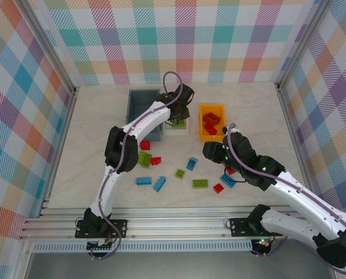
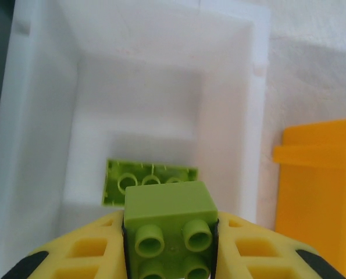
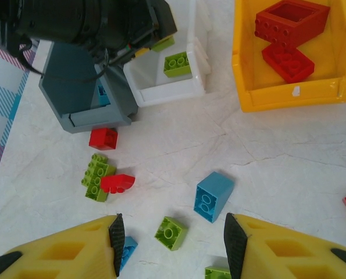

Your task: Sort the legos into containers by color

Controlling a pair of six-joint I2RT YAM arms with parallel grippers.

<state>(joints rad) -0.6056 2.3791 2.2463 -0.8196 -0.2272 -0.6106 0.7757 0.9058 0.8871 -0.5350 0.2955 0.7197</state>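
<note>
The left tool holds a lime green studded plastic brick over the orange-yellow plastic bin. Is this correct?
Not quite: the left wrist view shows the left tool holding the lime green studded plastic brick over the white rectangular plastic bin.

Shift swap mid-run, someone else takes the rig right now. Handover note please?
Left gripper: shut on a lime green lego, held over the white bin, which already holds one green lego.
Right gripper: open, empty, above loose legos on the table.
Done: two red legos in the orange-yellow bin; something blue shows in the grey bin.
Left: drop the held green, then sort about ten loose red, blue and green ones.
</note>
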